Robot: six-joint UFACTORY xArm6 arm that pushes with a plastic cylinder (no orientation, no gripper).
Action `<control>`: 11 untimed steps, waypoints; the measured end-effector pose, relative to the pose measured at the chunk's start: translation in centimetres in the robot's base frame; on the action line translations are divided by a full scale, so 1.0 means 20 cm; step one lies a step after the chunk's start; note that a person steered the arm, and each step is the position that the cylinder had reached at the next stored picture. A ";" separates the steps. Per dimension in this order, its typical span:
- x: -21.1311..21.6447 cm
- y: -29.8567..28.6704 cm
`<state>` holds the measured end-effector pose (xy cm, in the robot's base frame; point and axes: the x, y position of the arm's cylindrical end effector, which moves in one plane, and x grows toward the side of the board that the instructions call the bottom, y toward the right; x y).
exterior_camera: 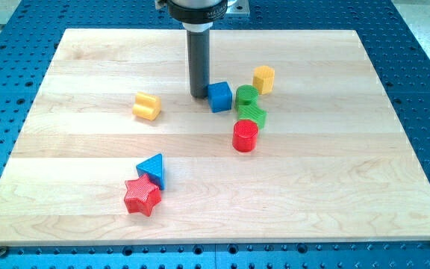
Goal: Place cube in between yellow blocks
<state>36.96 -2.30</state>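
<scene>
The rod is seen coming down from the view's top, w/ my tip (198, 96) set on the wooden board (88, 187), just left of the blue cube (219, 96) and touching it or very nearly; exact contact can't be told. No pincer is fitted, only the plain rod, so nothing is apart, together or clamped.

The blue cube is found near the board's top centre, roughly btwn the two yellow blocks: a yellow grooved, heart-like block lying on its side well to the view's left, and a yellow block (263, 78) upright, close on the right and a bit higher.

Just right of the cube, two green blocks are seen, one (246, 96) above the other (252, 114), touching. A red cylinder (245, 136) is placed right below them.

Lower left, well apart: a blue triangle (152, 169) is pressed against a red star (141, 196).
</scene>
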 end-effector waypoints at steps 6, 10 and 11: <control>-0.18 0.83; -0.04 0.03; -0.06 -0.12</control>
<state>35.82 -4.66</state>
